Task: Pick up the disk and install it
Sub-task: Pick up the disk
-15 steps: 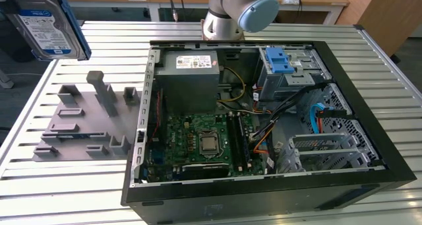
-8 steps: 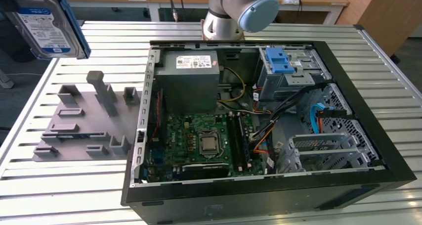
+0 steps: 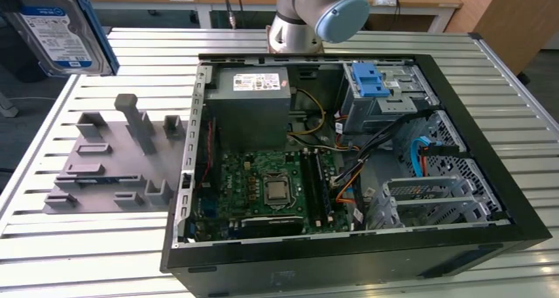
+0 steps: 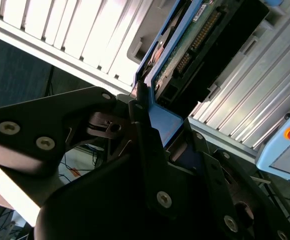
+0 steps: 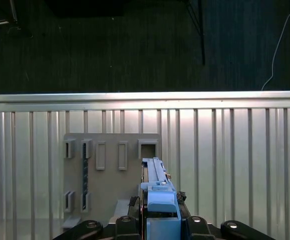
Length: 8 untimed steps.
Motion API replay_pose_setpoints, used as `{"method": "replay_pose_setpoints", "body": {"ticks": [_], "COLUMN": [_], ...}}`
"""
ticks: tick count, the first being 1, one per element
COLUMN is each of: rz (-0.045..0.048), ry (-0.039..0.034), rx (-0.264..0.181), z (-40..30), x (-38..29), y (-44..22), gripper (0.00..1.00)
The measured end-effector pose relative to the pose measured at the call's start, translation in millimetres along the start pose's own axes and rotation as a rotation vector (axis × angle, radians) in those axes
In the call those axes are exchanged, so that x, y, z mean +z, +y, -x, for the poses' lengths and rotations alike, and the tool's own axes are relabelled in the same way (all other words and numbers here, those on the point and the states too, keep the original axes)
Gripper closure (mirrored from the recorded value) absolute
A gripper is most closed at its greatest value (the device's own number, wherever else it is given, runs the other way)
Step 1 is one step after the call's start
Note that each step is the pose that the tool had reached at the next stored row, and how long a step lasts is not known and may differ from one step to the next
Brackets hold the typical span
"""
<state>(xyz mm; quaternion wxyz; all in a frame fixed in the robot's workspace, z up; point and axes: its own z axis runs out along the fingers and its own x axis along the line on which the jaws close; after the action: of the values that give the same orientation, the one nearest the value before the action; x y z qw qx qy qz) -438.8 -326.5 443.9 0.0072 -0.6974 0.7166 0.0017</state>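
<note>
**Item, nearest: the gripper [image 4: 162, 112].** We record its dark fingers [image 4: 145, 145] clamped on the disk [image 3: 57, 29], pinching one end through the blue rail [image 5: 158, 200].

**Item: the disk.** It is carried in the air, off the bench [image 3: 88, 245], above the bench's edge at the exterior view's left. In the first wrist view it hangs edge-on over the grey fixture. In the exterior view its blue-and-white label faces us. The second wrist view shows its underside circuit board [image 4: 199, 40] and connector pins bare.

**Handling, as we judge it:**
- The disk is dense and fully rigid.
- Its smooth metal faces could slide under a light pinch.
- Knocks, or pressure on the board or pins, would likely harm it.
- We rate the plastic rails and metal side edges as the places to hold, as the present grip does.
- The label face and the board are best left untouched.

**Item: grey fixture [image 3: 109, 160].** It is slotted and lies flat on the bench near that same edge.

**Item: open computer case [image 3: 349, 262].** It lies just beside the fixture, across the bench's middle. Inside we list:
- a motherboard [image 3: 262, 180];
- a grey power supply [image 3: 253, 108];
- a drive cage [image 3: 389, 108] toward the far corner, topped by a blue latch [image 3: 371, 82].

**Item, farthest: the arm [image 3: 306, 16].** It rises at the bench's far edge, behind the case.
</note>
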Motion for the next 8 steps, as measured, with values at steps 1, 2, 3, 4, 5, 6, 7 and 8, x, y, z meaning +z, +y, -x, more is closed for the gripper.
{"method": "replay_pose_setpoints", "body": {"ticks": [1, 2, 3, 4, 5, 6, 7, 8], "rz": [0.0000, 0.0000, -0.0001, -0.0001, -0.0002, -0.0002, -0.0002, -0.0002], "ry": [0.0000, 0.0000, 0.0000, 0.0000, 0.0000, 0.0000, 0.0000, 0.0000], "rx": [0.000, 0.000, 0.000, 0.000, 0.000, 0.000, 0.000, 0.000], "z": [0.0, 0.0, 0.0, 0.0, 0.0, 0.0, 0.1, 0.1], "x": [-0.6, -1.2, -1.8, -2.4, -3.0, -3.7, -4.4, -5.0], "y": [0.0, 0.0, 0.0, 0.0, 0.0, 0.0, 0.0, 0.0], "gripper": [0.64, 0.64, 0.64, 0.64, 0.64, 0.64, 0.64, 0.64]}}
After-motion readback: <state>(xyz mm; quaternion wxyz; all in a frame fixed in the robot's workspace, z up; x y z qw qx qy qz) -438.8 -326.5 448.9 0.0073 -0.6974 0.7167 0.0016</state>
